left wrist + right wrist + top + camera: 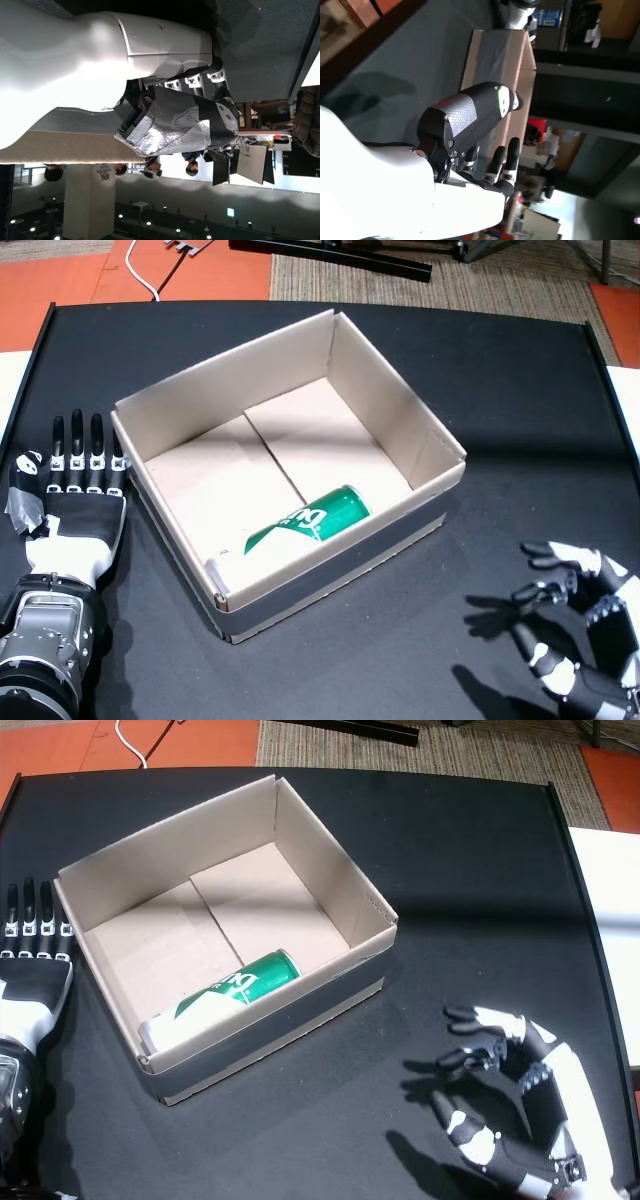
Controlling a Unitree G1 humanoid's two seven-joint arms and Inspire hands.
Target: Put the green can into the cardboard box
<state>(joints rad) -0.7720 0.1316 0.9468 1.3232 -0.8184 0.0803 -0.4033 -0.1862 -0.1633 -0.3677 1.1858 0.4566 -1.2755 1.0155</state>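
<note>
Since the green can (308, 523) lies on its side on the floor of the cardboard box (390, 390), close against the near wall, the task looks done as far as a head view shows: nothing props the can, so it rests where it settled, its silver end toward the box's near-left corner. The left robot hand (72, 502) is held just above the black bench (520, 380) just beside the box's left wall, fingers straight and side by side, holding nothing. The right robot hand (580, 625) sits well apart from the box at the near right, palm turned inward, fingers loosely curled and spread, empty.

From the other head view the can (225, 993) shows the same lie inside the box (340, 885), and the right robot hand (515, 1095) is plainly open around nothing, likely clear of the box so it cannot knock it. The left robot hand (32, 970) is cut by the frame edge.

Through the left wrist view the taped back of the left robot hand (175, 120) shows, finger bases extended.

Through the right wrist view the right robot hand (475, 145) shows a thumb and fingers parted, nothing between them, with the box (495, 60) beyond.
</note>
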